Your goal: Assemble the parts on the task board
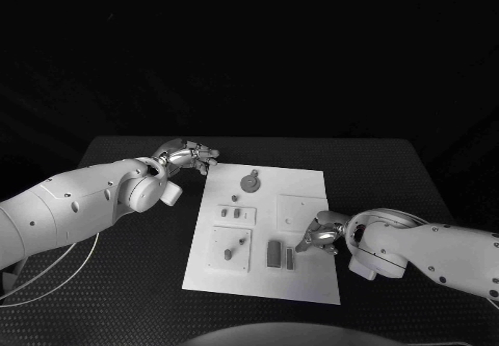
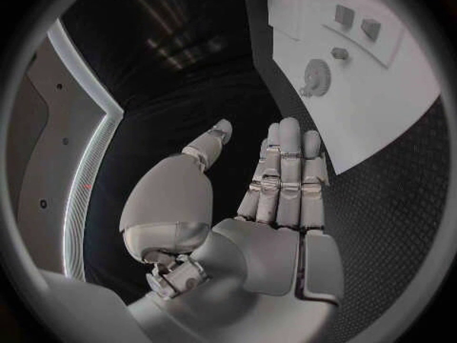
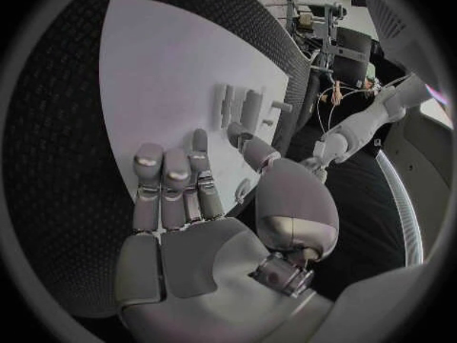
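The white task board (image 1: 312, 187) lies in the middle of the black table. On it are a round grey part (image 1: 249, 183), two small parts (image 1: 236, 212), a small peg (image 1: 228, 253) and two dark upright bars (image 1: 280, 255). My left hand (image 1: 190, 157) hovers off the board's far left corner, fingers straight and apart, holding nothing (image 2: 257, 206). My right hand (image 1: 322, 234) is over the board's right edge, beside the bars. Its fingers (image 3: 167, 183) stretch out over the board (image 3: 181, 61), and its thumb points at the bars (image 3: 238, 107). Nothing is in its grasp.
A raised square plate (image 1: 299, 211) sits on the board just beyond my right hand. The left wrist view shows the round part (image 2: 315, 77) and the small parts (image 2: 357, 23) on the board (image 2: 381, 107). Black table (image 1: 125, 274) surrounds the board.
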Controlling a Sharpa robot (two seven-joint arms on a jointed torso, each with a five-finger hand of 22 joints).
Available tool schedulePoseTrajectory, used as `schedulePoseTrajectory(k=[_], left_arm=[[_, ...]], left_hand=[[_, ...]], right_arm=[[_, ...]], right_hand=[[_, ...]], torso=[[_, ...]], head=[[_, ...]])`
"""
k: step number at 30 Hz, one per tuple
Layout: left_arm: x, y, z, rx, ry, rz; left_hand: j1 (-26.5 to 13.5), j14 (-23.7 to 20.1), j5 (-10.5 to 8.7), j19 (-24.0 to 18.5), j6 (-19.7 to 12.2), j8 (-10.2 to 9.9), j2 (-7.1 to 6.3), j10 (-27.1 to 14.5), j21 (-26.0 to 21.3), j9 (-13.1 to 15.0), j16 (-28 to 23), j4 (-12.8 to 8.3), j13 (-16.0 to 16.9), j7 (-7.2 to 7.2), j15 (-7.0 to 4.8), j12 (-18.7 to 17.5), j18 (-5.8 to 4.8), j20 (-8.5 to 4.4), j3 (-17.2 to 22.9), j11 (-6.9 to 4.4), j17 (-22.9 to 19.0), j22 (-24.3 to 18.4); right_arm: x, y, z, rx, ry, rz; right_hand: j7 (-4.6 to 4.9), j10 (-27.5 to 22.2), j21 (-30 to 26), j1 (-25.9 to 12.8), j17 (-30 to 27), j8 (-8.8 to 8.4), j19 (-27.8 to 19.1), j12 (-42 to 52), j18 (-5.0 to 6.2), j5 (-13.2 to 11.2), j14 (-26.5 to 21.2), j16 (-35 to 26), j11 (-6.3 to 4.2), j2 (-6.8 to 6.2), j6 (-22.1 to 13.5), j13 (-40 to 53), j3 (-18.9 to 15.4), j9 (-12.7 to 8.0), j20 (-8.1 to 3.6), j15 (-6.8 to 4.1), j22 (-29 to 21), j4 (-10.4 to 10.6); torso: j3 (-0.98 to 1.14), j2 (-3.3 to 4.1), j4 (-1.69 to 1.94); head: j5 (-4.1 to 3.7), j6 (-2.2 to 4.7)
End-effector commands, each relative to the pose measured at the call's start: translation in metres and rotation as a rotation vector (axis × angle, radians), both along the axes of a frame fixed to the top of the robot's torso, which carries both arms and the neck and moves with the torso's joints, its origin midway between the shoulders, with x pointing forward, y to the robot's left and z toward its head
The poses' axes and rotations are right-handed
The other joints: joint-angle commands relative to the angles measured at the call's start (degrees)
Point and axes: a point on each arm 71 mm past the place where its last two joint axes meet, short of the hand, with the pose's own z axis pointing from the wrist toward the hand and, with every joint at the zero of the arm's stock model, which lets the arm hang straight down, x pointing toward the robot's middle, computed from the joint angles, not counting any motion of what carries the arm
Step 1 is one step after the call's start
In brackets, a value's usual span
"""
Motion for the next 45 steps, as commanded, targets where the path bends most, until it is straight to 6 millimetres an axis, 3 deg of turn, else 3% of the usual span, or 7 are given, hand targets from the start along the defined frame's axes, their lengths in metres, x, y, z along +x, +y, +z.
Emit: schedulePoseTrajectory(k=[1, 14, 25, 28, 39, 40, 45], left_arm=[[0.001, -0.004, 0.004, -0.03, -0.048, 0.008], [0.013, 0.01, 0.012, -0.107, -0.106, 0.13], [0.033, 0.009, 0.02, -0.189, -0.119, 0.18], [0.036, 0.008, 0.02, -0.199, -0.116, 0.187], [0.038, 0.004, 0.019, -0.218, -0.111, 0.181], [0.038, 0.007, 0.017, -0.18, -0.105, 0.195], [0.033, 0.002, 0.015, -0.189, -0.109, 0.206]], left_hand=[[-0.38, 0.03, -0.24, 0.29, -0.22, 0.26, 0.1, -0.32, -0.25, 0.05, -0.17, 0.31, 0.1, 0.01, 0.16, 0.21, 0.61, -0.57, -0.03, -0.2, 0.07, 0.94], [0.75, -2.07, -0.23, -0.93, 1.23, 1.31, 0.97, 0.76, -1.24, 0.28, -2.64, -0.61, 0.45, -0.69, 0.46, 0.75, 0.21, -0.23, 0.32, -0.28, -0.83, 0.77], [0.51, -14.95, -0.14, -9.48, -1.48, 0.2, 1.96, -8.06, -8.56, -0.68, -20.21, -2.49, -2.14, -1.85, 7.05, -0.36, 0.21, 5.95, 0.78, 0.97, -6.98, -1.34], [-0.04, -19.4, -0.2, -12.86, -3.63, -0.92, 1.81, -12.37, -11.02, -1.25, -23.83, -2.68, -3.7, -2.37, 8.15, -0.39, -0.41, 7.23, 0.49, 0.87, -8.07, -2.09], [-1.6, -24.77, -0.22, -17.24, -7.13, -2.31, 1.64, -17.55, -14.89, -1.7, -28.16, -2.61, -6.02, -3.87, 8.74, -0.28, -0.87, 8.94, -1.08, 0.04, -9.35, -3.15], [-54.91, -60.09, -3.05, -46.15, -46.26, -16.2, 8.47, -69.8, -35.93, -30.68, -55.69, 8.47, -11.95, -10.72, 0.5, -3.99, -0.87, 5.38, -29.2, -6.03, -24.89, -24.68], [-54.91, -60.09, -3.05, -46.15, -46.26, -16.2, 8.47, -69.8, -35.93, -30.68, -55.69, 8.47, -11.95, -10.72, 0.5, -3.99, -0.87, 5.38, -29.2, -6.03, -24.89, -33.3]], right_arm=[[0.018, -0.001, 0.011, 0.193, -0.087, -0.006], [0.121, -0.036, 0.06, 0.53, -0.309, -0.186], [0.171, -0.044, 0.067, 0.692, -0.378, -0.353], [0.173, -0.042, 0.064, 0.715, -0.381, -0.364], [0.171, -0.043, 0.06, 0.738, -0.382, -0.381], [0.172, -0.044, 0.059, 0.693, -0.381, -0.391], [0.168, -0.04, 0.059, 0.715, -0.393, -0.399]], right_hand=[[0.72, -0.18, -0.02, 0.66, -0.08, -0.59, -0.41, -0.22, 3.36, -0.02, -0.41, -0.31, 0.19, -0.42, -1.5, 0.03, 0.18, -0.22, -0.29, 0.32, -0.15, 0.37], [2.43, -6.91, -6.91, 4.45, -3.42, -1.04, -7.96, -5.23, 3.14, 3.69, -7.16, -7.42, 2.11, 1.84, -4.49, -2.94, -0.31, -0.13, 2.92, 2.47, -2.98, -1.05], [3.12, -15.03, -32.5, 4.61, -22.6, -1.08, -22.42, -30.63, 0.04, 4.43, -19.43, -36.1, 7.02, 4.63, -10.53, -29.01, -0.3, 0.56, 11.27, 10.73, -16.98, -0.72], [2.91, -12.15, -39.35, 4.49, -28.85, -1.04, -24.56, -39.5, -0.49, 4.44, -20.13, -44.62, 7.84, 5.22, -12.25, -38.79, -1.31, 0.37, 12.79, 12.67, -21.2, -0.65], [2.65, -6.6, -48.53, 4.77, -36.74, -0.4, -26.26, -50.8, -0.52, 5.28, -19.73, -52.56, 7.78, 6.1, -13.51, -51.94, -5.25, -1.02, 14.75, 13.26, -26.56, 0.41], [-5.98, -58.75, -70.94, -47.38, -69.22, -16.45, -60.98, -67.6, -11.64, -5.77, -69.06, -70.28, -0.21, 10.39, -57.84, -62.49, -39.34, -29.04, 2.57, 5.91, -68.08, 14.97], [-5.98, -58.75, -70.94, -47.38, -69.22, -16.45, -60.98, -67.6, -11.64, -5.77, -69.06, -70.28, -0.21, 10.39, -57.84, -62.49, -39.34, -29.04, 2.57, 5.91, -68.08, 14.97]], torso=[[-0.03, -0.1, -0.06], [-0.12, -1.11, -0.16], [-0.72, -3.01, -0.09], [-0.76, -3.44, 0.1], [-0.58, -3.89, 0.06], [-0.67, -3.8, 0.06], [-0.36, -4.83, -0.05]], head=[[-0.53, 1.07], [-2.39, 8.1], [-2.3, 14.0], [-2.06, 14.52], [-1.5, 14.96], [-1.62, 14.96], [-1.4, 14.33]])
